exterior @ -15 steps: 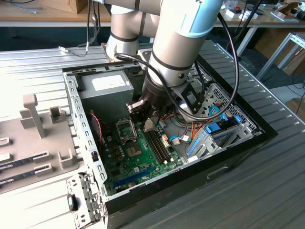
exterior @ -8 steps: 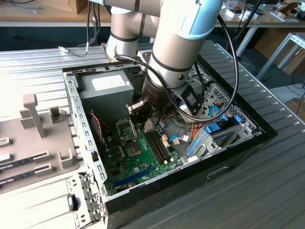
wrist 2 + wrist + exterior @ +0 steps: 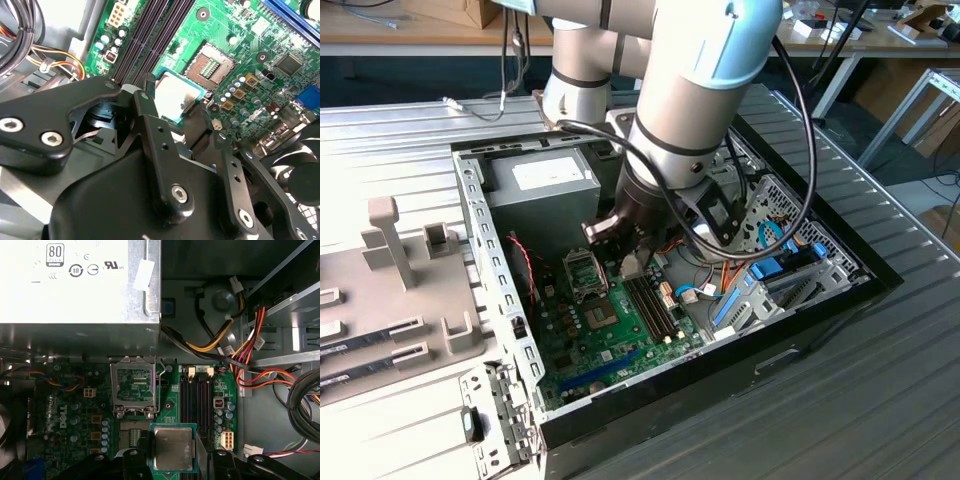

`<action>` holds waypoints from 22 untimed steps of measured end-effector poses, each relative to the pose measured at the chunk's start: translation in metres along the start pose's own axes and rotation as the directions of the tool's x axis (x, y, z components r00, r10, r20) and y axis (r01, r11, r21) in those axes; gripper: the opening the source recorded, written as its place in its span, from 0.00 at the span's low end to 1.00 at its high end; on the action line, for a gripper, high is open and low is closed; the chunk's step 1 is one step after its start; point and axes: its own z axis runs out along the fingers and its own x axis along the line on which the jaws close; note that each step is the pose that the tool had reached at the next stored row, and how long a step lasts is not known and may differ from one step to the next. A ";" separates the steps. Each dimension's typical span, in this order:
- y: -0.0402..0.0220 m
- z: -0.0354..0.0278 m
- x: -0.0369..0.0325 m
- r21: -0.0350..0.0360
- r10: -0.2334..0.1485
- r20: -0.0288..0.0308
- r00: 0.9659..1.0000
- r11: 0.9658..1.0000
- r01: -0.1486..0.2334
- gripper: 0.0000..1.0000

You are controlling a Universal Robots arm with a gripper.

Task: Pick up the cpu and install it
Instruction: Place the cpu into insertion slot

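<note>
The tool (image 3: 173, 463) was closed on the cpu (image 3: 172, 445). In the first wrist view its two black fingers (image 3: 136, 462) pressed against opposite edges of the chip, which sat flat between them with its silver top facing the camera.

The arm reached down into the open computer case (image 3: 490, 260), which lay on its side on the bench (image 3: 880, 380). The cpu hung above the green motherboard (image 3: 65, 415) and did not appear to touch it.

What mattered here was the sideways offset between chip and seat. The bare socket (image 3: 131, 432) lay just beside the held cpu, on the side away from the memory slots (image 3: 196, 397), and the chip overlapped the near ends of those slots. The hinged frame (image 3: 132, 385) stood swung open beyond the socket, toward the grey power supply (image 3: 75, 285), so the seat looked uncovered.

In the second wrist view the socket (image 3: 212, 66) showed its pin field just past one corner of the cpu (image 3: 175, 92), close by but plainly not beneath it.

The chip was square, so it had no long axis to speak of. Its edges ran roughly parallel to those of the socket, so I judged that mainly a sideways offset separated the two, not a turn. Its notches and corner mark could not be made out, so I could not tell whether it faced the right way.
</note>
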 end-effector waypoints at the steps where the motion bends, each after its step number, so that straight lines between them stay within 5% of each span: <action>1: -0.0001 0.0002 0.0002 0.000 0.000 0.000 1.000 1.000 0.000 0.47; 22: -0.0010 0.0046 0.0060 0.000 0.000 0.000 1.000 1.000 0.000 0.47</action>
